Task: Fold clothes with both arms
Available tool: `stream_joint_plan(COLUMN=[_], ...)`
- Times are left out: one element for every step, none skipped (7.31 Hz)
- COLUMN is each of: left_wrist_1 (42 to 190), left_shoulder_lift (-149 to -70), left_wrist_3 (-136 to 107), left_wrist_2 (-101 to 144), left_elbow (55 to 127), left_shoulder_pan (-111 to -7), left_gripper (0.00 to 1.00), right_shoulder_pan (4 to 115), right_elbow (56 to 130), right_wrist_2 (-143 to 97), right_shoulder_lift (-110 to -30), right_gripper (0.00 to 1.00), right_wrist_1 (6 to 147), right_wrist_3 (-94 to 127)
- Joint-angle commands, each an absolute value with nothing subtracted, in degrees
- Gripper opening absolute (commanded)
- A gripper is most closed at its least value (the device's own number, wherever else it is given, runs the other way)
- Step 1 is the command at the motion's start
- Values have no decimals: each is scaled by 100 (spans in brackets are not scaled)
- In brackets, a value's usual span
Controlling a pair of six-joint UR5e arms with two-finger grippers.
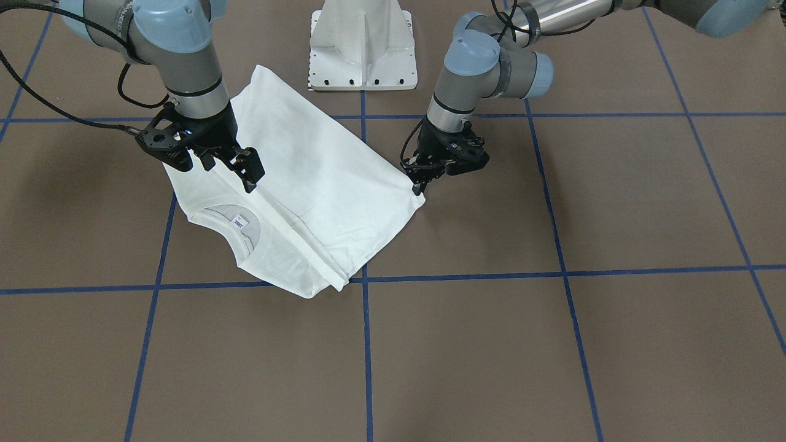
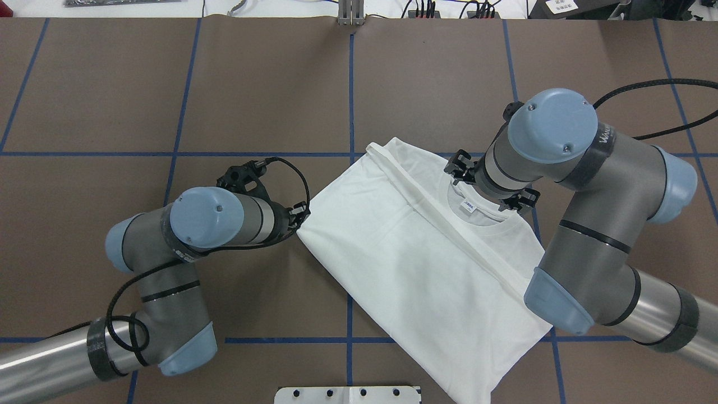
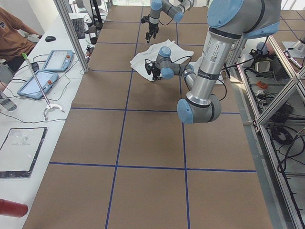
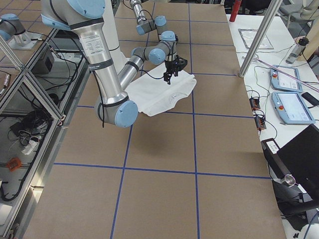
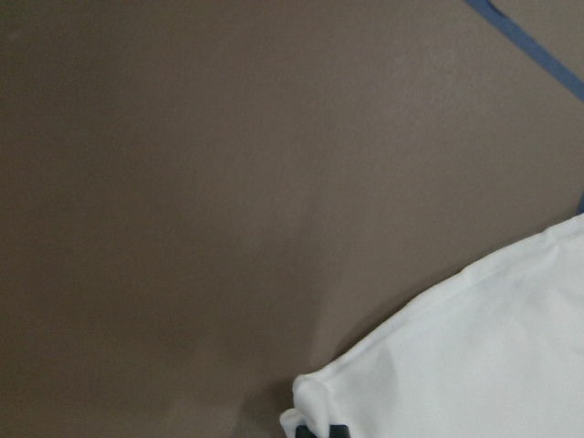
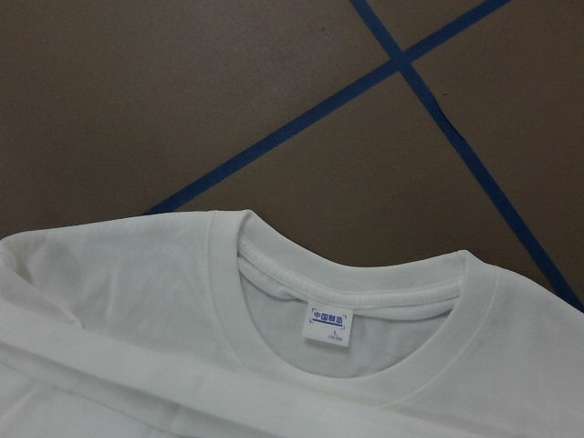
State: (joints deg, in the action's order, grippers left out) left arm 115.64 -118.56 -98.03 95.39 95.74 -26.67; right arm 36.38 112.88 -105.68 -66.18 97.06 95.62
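The white shirt (image 1: 331, 178) lies partly folded on the brown table, with a long diagonal fold ridge across it; it also shows in the overhead view (image 2: 404, 252). Its ribbed collar (image 6: 228, 301) and small label (image 6: 328, 326) face up. No black text shows on the body of the shirt. My left gripper (image 1: 420, 186) sits low at the shirt's side corner, shut on the cloth corner (image 5: 306, 401). My right gripper (image 1: 230, 173) is open and hovers well above the shirt beside the collar (image 1: 236, 224), holding nothing.
The white pedestal base (image 1: 363, 49) stands at the robot's edge of the table. Blue tape lines (image 1: 366, 344) mark a grid on the brown surface. A side bench with tablets (image 3: 43, 78) and a person runs along the far side.
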Motion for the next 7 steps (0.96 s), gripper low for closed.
stream_joint_plan(left_wrist_1=[11993, 12615, 13161, 13375, 13377, 13377, 13368], left_shoulder_lift=[-12048, -12589, -13299, -13776, -13842, -13843, -13886], left_wrist_3=[-9134, -9106, -9097, -8940, -8512, -8377, -8341], left_wrist_2=[9536, 9536, 9527, 9527, 9536, 9545, 9588], left_elbow=[9144, 8175, 6964, 6221, 6144, 6117, 6126], left_shoulder_pan=[-3476, -3828, -4102, -4296, -4428, -4473, -4500], left_gripper=[0, 0, 0, 0, 6, 45, 51], right_shoulder_pan=[3647, 3639, 3630, 3621, 3612, 3595, 3525], right_elbow=[11294, 11285, 11285, 11285, 11285, 11268, 11276], right_wrist_2=[-10591, -10591, -10591, -10643, -10713, -10705, -10696], right_shoulder_lift=[-6636, -6627, -6610, -6583, -6566, -6539, -6496], right_gripper=[100, 100, 100, 100, 100, 100, 100], right_wrist_1=[9712, 9703, 9703, 9703, 9703, 9703, 9686], right_wrist_3=[9571, 9571, 9580, 9589, 9589, 9580, 9563])
